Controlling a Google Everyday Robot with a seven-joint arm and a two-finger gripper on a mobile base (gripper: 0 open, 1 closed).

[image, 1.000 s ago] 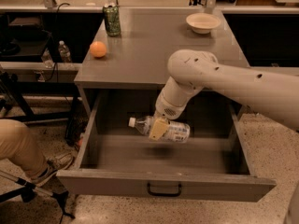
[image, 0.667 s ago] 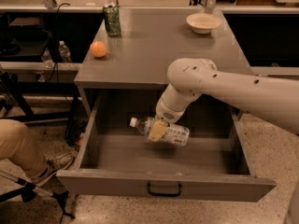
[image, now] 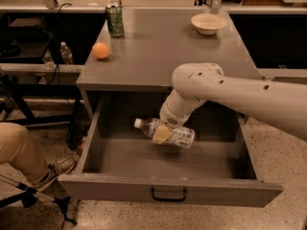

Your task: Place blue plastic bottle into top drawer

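The blue plastic bottle (image: 168, 132), clear with a white cap and a pale label, lies sideways inside the open top drawer (image: 168, 189), cap to the left. My gripper (image: 163, 134) reaches down from the white arm into the drawer and is opening around the bottle's middle; one tan finger (image: 161, 134) shows in front of the label. The bottle sits low over the drawer floor; I cannot tell whether it touches it. The drawer is pulled out fully, with its small black handle (image: 168, 194) at the front.
On the grey tabletop (image: 163, 47) stand a green drink can (image: 114, 20), an orange (image: 100, 51) and a cream bowl (image: 208, 23). Two small clear bottles (image: 66, 52) stand on a shelf at left. A person's leg and shoe (image: 29, 157) are at the lower left.
The arm's elbow has shifted slightly; the gripper and the bottle stay at nearly the same spot inside the drawer.
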